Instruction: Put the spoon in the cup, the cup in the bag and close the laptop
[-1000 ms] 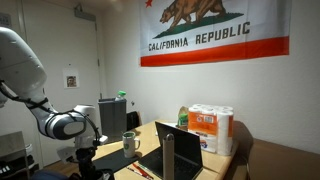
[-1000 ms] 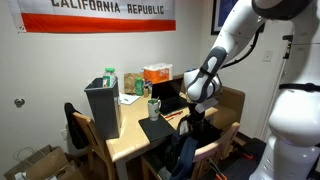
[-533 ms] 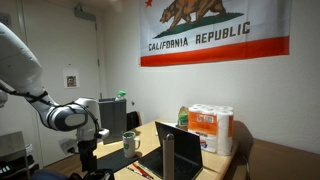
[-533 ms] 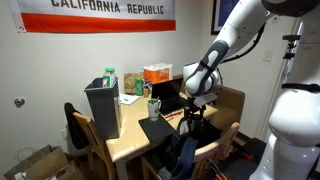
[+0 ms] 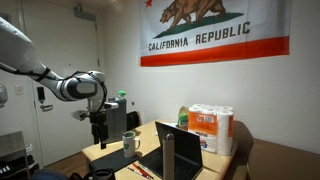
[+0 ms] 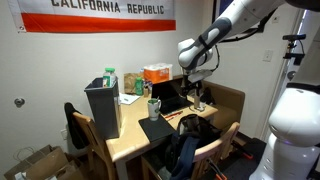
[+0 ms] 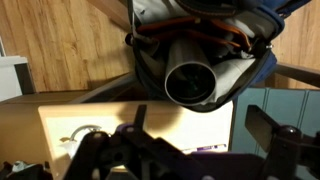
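tool [image 7: 200, 122] released: in the wrist view its two fingers stand wide apart with nothing between them. in an exterior view the tool hangs at frame centre, just right of the open laptop [image 6: 168, 100] on the desk [image 6: 135, 140]. bag [image 6: 103, 108] stands upright on the desk, left of centre.

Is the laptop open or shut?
Open. The laptop has its lid standing upright, not folded down flat.
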Robot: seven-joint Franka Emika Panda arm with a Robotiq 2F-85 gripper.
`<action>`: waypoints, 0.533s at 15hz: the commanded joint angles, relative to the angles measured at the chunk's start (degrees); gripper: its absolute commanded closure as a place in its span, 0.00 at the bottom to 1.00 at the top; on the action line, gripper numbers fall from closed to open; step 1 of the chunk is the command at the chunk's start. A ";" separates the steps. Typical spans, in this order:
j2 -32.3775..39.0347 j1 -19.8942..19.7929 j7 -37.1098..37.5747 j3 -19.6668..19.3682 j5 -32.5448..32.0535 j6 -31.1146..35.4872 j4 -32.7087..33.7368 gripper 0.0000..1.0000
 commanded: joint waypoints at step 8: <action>21.13 -1.16 3.85 -1.30 -3.18 7.29 29.80 0.00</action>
